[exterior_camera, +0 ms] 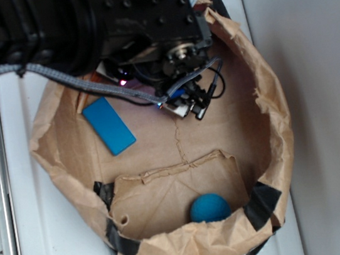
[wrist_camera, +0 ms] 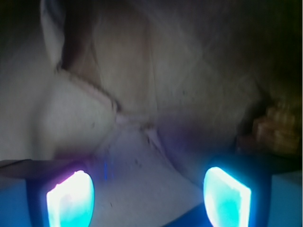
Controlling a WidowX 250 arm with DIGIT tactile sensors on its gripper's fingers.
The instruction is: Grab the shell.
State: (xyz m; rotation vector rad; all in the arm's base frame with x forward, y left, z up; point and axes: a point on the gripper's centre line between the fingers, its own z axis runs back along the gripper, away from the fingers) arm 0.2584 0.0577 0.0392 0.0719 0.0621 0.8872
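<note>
So the shell [wrist_camera: 277, 130] only shows in the wrist view, as a blurry knobby orange-tan lump at the right edge of the frame, sitting off to the side of the right glowing pad and not between the two. In the exterior view the arm hides it completely.

The tool [exterior_camera: 187, 101] hangs low at the upper middle of the crinkly brown paper bag [exterior_camera: 267, 98], pads [wrist_camera: 71, 198] spread wide with nothing but paper between them.

My guess is the shell is light, hard and rigid, a bit brittle at the thin tip, and bumpy enough to twist out of a pinch. I'd squeeze across the fat knobby end.

Also in there: a flat blue block [exterior_camera: 109, 125] upper left and a fuzzy blue ball [exterior_camera: 209, 208] near the bottom.
</note>
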